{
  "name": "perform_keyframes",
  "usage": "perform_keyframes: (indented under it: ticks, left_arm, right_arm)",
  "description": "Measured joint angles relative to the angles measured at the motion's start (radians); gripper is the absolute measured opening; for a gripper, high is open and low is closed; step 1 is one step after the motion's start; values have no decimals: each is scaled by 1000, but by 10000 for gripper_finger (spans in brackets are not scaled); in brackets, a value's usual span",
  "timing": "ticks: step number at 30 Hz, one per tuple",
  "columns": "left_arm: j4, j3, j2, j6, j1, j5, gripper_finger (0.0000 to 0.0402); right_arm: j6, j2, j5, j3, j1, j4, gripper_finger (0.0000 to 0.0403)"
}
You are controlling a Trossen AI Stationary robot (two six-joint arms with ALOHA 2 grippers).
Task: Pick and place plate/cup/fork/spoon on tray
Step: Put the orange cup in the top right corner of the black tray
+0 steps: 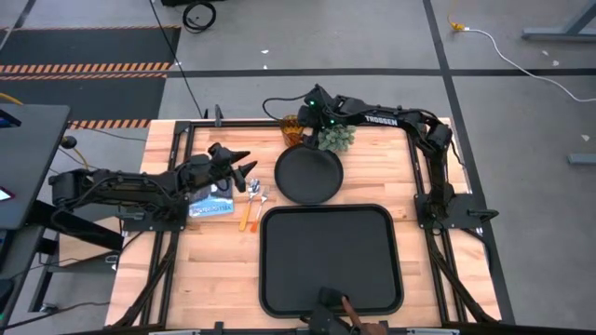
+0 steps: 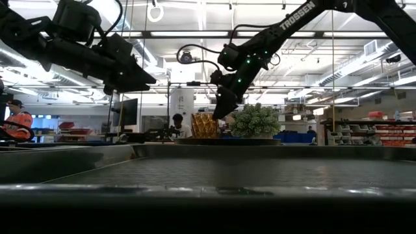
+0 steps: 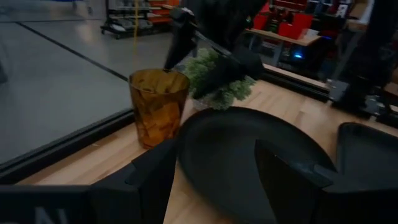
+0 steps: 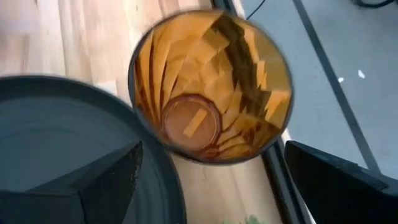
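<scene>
**Jaws spread over the amber cup at the worktop's far edge**

Jaws of the right gripper [image 4: 211, 180] stand wide apart, one dark finger low on each side of the right wrist picture, with the cup [image 4: 211, 84] straight below and between them, not yet touched. That view alone looks down into the tumbler: faceted, translucent amber walls narrowing to a round base. From above, the cup [image 1: 291, 128] is only a small orange spot at upper centre, half hidden under the right gripper [image 1: 310, 119]. The low view shows it upright, its cut facets glinting, beside the bushy green plant [image 2: 255, 121].

The left gripper [image 1: 244, 166] hovers at centre-left of the high picture, jaws partly open; its wrist view looks past both fingers to the plate [image 3: 249, 155], matte black, round, with a low rim, lying just beside the cup [image 3: 157, 107].

Only the high view shows the cutlery: the silver fork [image 1: 264, 197] and the orange-handled spoon [image 1: 250, 207] lie side by side on the pale wooden worktop [image 1: 209, 265], left of the plate [image 1: 308, 175]. Below it, at lower centre, lies the large rectangular tray [image 1: 330, 261], black with rounded corners. A blue-and-white packet [image 1: 211, 203] lies under the left arm.
</scene>
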Motion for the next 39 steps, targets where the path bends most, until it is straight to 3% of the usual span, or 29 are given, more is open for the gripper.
perform_keyframes:
  ticks: [5, 13, 19, 24, 29, 39]
  left_arm:
    - [52, 2, 80, 8, 4, -52, 228]
    - [210, 4, 293, 9, 63, -53, 209]
    - [156, 116, 426, 34, 133, 48, 193]
    - [89, 236, 530, 116, 165, 62, 188]
    - [-10, 310, 577, 148, 202, 61, 188]
    - [-48, 316, 575, 151, 263, 57, 187]
  right_arm:
    - [-4, 5, 1, 0, 1, 21, 400]
    - [-16, 14, -12, 0, 2, 52, 399]
    - [-23, 14, -61, 0, 2, 64, 399]
    - [-24, 14, -70, 0, 2, 81, 399]
    - [-24, 14, -88, 0, 2, 88, 399]
    - [-16, 21, -88, 0, 5, 122, 399]
